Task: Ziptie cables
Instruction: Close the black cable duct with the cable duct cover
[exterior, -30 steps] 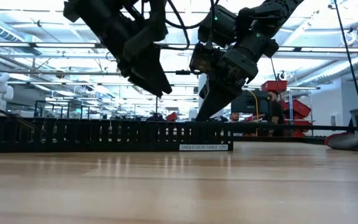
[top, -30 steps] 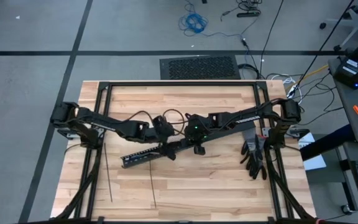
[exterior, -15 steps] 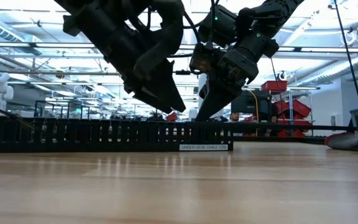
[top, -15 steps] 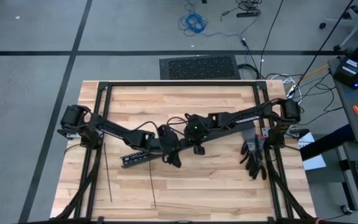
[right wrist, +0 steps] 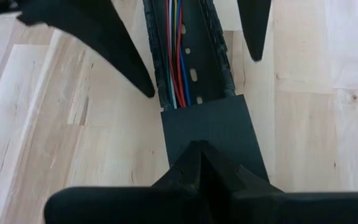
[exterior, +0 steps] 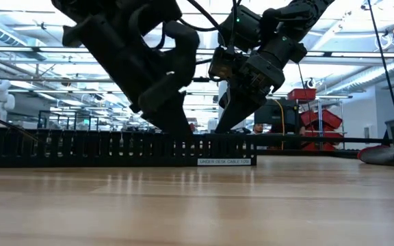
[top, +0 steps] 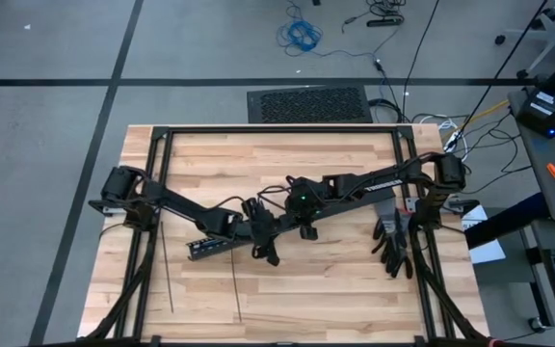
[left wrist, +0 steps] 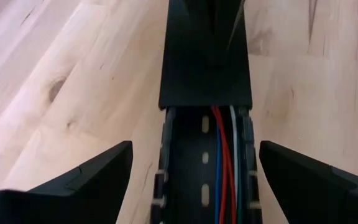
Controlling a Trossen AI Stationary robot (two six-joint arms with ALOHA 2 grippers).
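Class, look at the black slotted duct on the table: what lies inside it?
Inside the open part of the duct run thin cables, red, blue and white. Farther along, a flat black cover caps the channel, so whatever continues beneath it is hidden.

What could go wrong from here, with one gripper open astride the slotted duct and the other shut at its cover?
1. The left gripper stands open astride the duct; closing may squeeze the duct's walls, not the cables inside.
2. The right gripper, shut at the cover, could nip those wires at the cover's edge if it pushes.
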